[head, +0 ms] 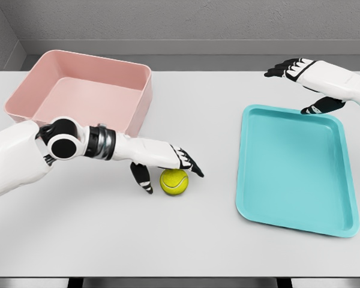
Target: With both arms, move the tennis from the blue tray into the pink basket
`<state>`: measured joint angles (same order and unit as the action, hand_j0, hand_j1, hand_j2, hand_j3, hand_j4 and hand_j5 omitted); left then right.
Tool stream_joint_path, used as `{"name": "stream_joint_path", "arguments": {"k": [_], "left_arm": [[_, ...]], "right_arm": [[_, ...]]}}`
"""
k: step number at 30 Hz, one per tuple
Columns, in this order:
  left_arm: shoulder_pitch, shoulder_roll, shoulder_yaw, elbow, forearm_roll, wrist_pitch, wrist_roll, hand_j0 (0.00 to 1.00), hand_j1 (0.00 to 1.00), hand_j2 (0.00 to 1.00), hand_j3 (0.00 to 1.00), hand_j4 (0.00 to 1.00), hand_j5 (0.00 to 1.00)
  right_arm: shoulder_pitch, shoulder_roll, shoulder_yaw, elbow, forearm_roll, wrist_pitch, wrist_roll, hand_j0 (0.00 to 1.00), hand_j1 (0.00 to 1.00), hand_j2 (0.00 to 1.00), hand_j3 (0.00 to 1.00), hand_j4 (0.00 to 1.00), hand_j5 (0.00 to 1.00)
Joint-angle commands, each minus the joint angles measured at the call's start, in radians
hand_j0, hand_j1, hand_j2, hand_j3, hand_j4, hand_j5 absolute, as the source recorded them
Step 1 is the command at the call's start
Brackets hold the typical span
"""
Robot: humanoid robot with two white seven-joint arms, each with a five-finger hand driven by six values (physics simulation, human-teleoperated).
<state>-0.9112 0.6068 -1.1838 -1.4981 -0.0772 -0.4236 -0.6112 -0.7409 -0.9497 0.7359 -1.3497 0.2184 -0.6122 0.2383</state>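
White and jointed, the left arm [24, 157] reaches in from the lower left, nearest of everything in view, and stretches toward the middle of the table [168, 240]. Its left hand [167, 162] hangs over one yellow-green tennis ball [174, 181]: the fingers [189, 163] are spread above the ball's top and the thumb [141, 178] points down just beside its left side. Whether any of them touch the ball cannot be told, and they are not closed around it.

That ball lies on the bare tabletop, between the two containers and inside neither. One pink basket [138, 105] sits at the far left, its near right corner just behind the left forearm. One blue tray [246, 204] lies flat at the right, well apart from the ball, with its right edge near the picture's edge.

Over the tray's far right corner the right hand [309, 84] hovers, fingers loosely extended and holding nothing.

Open tabletop stretches across the whole front, and a wide bare strip runs between ball and tray. Pale grey and matte, the table ends at the bottom of the view in a straight front edge. Behind it stands a plain grey wall [198, 21].
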Motion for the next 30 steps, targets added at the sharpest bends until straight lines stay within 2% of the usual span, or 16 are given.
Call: {"name": "stream_joint_path", "arguments": {"k": [1, 6, 24, 25, 26, 30], "left_arm": [[0.0, -0.009, 0.003, 0.001, -0.016, 0.002, 0.0, 1.0, 1.0, 1.0, 1.0, 1.0, 1.0], [0.0, -0.012, 0.003, 0.022, -0.019, 0.002, 0.0, 1.0, 1.0, 1.0, 1.0, 1.0, 1.0], [0.008, -0.015, 0.004, 0.021, -0.027, 0.0, 0.0, 0.99, 0.99, 0.99, 0.99, 0.99, 0.99], [0.009, -0.015, 0.003, 0.022, -0.027, 0.0, 0.0, 0.94, 0.94, 0.94, 0.94, 0.94, 0.94], [0.009, -0.012, 0.004, 0.021, -0.026, -0.001, 0.0, 0.8, 0.8, 0.8, 0.8, 0.8, 0.8], [0.015, -0.012, 0.004, 0.022, -0.026, -0.021, 0.0, 0.64, 0.64, 0.64, 0.64, 0.64, 0.64]], "right_arm": [[0.0, -0.001, -0.001, 0.0, -0.007, 0.001, -0.001, 1.0, 1.0, 1.0, 1.0, 1.0, 1.0], [0.0, -0.001, -0.001, 0.0, -0.007, 0.001, -0.001, 1.0, 1.0, 1.0, 1.0, 1.0, 1.0], [0.002, -0.003, -0.001, 0.0, -0.007, 0.001, -0.001, 1.0, 1.0, 1.0, 1.0, 1.0, 1.0], [0.002, -0.001, -0.001, 0.0, -0.007, 0.001, -0.001, 1.0, 1.0, 1.0, 1.0, 1.0, 1.0], [0.002, -0.001, -0.001, 0.0, -0.007, 0.001, -0.001, 1.0, 1.0, 1.0, 1.0, 1.0, 1.0], [0.002, -0.001, -0.001, 0.0, -0.007, 0.001, -0.002, 1.0, 1.0, 1.0, 1.0, 1.0, 1.0]]}}
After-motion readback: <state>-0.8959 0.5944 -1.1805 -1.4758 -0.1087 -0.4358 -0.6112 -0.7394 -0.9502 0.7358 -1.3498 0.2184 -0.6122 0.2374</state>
